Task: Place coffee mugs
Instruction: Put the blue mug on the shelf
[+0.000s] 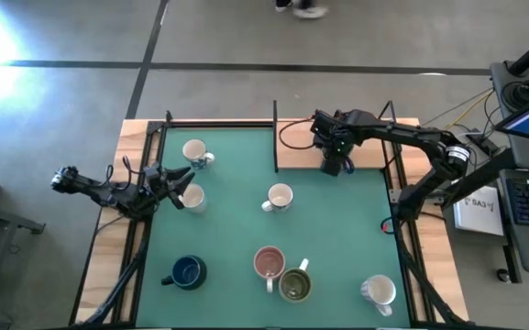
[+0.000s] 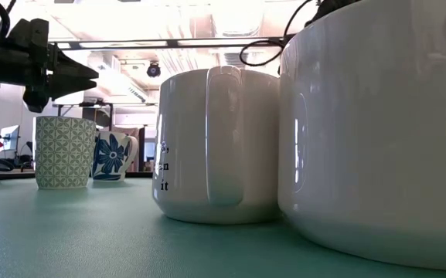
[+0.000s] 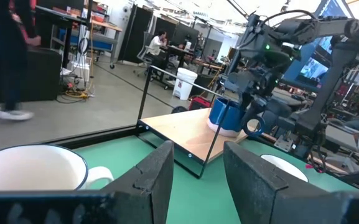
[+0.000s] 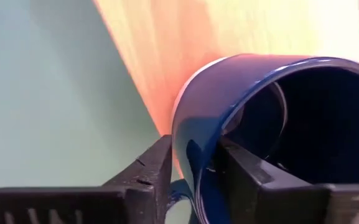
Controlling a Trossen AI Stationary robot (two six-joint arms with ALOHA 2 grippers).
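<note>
Blue mug's rim sits between the right gripper's loosely spread fingers.

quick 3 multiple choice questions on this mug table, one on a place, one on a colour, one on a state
1. Where is the blue mug at the right tool?
A. beside the pink mug
B. at the wooden board on the table's far side
C. on the floor

2. What colour is the mug right beside the pink mug?
A. red
B. yellow
C. olive-green

3. How is the left tool?
A. open, holding nothing
B. shut on a white mug
C. shut on the pink mug

Answers:
1 B: the right wrist view shows wood under the blue mug.
2 C: the olive-green mug sits against the pink mug in the high view.
3 A: the left wrist view shows its fingers apart with nothing between them.
</note>
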